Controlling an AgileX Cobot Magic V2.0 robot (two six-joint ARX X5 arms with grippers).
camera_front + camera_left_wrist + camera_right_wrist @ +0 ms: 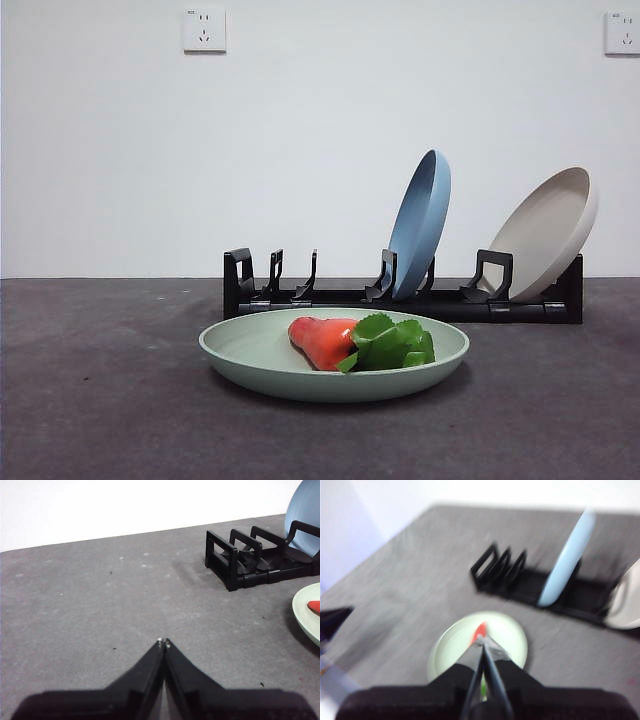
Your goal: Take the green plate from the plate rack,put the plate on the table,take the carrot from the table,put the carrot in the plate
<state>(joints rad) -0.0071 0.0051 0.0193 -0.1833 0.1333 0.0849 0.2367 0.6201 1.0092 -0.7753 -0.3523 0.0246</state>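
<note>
The green plate (333,357) lies flat on the table (100,400) in front of the plate rack (400,295). The carrot (322,341) lies in the plate with its green leaves toward the right. My left gripper (163,641) is shut and empty, low over bare table, with the rack's end (235,560) and the plate's edge (306,611) off to one side. My right gripper (481,640) is shut and empty, high above the plate (507,632); that view is blurred. Neither gripper shows in the front view.
A blue plate (420,225) stands in a middle slot of the rack and a beige plate (545,232) leans at its right end. The rack's left slots hold nothing. A white wall runs behind the table.
</note>
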